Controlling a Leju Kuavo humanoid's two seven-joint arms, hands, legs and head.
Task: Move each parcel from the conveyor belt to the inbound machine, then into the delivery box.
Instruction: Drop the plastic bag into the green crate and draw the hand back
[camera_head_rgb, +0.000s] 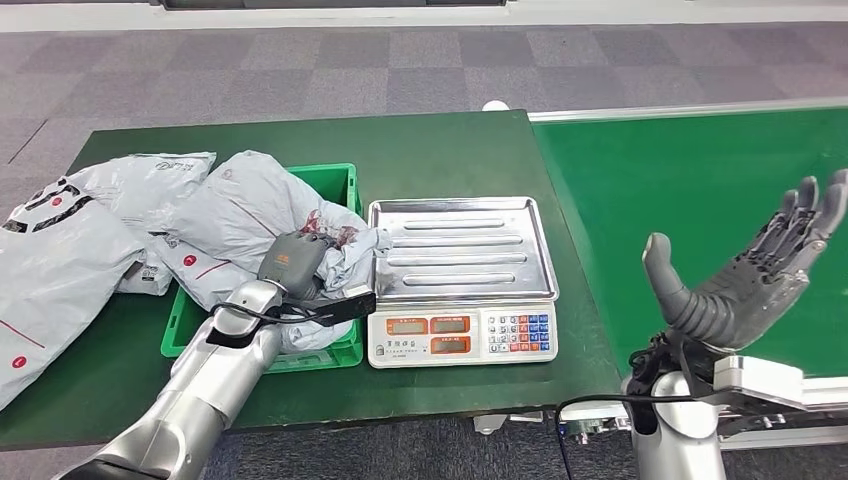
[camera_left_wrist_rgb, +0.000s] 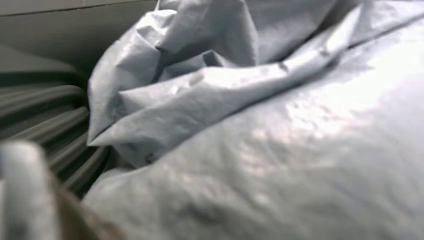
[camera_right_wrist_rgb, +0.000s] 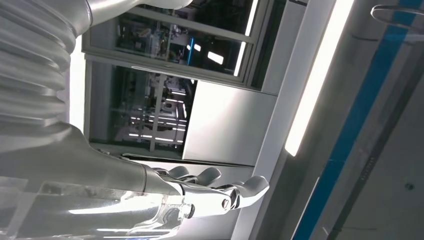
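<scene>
Item 1, left hand (camera_head_rgb: 293, 262): you have it lowered palm-down onto the grey parcel (camera_head_rgb: 262, 205) heaped in the green delivery box (camera_head_rgb: 338, 181). Its back faces up and its fingers are buried in the crumpled wrap, so you cannot tell whether it grips the bag or merely rests on it. In your left wrist view the folds of that parcel (camera_left_wrist_rgb: 260, 125) crowd right up against the camera.

Item 2, right hand (camera_head_rgb: 745, 280): you hold it raised above the green conveyor belt (camera_head_rgb: 700, 190), palm turned up, fingers spread and thumb apart, with nothing in it. The right wrist view shows the same hand (camera_right_wrist_rgb: 210, 192) against ceiling lights and glazed partitions.

Item 3, inbound machine (camera_head_rgb: 462, 280): a weighing scale with a bare steel tray and a keypad front (red displays lit), standing on the counter (camera_head_rgb: 440, 140) just beside the left hand, between it and the right hand.

Item 4, delivery box: under and around the left hand, touching the scale's side. The grey parcel bulges over its rim.

Item 5, further parcels (camera_head_rgb: 70, 240): grey mail bags with red and black markings, lying on the counter on the far side of the box from the scale, well apart from the right hand.

Item 6, conveyor belt: beneath the right hand, abutting the counter's edge.
</scene>
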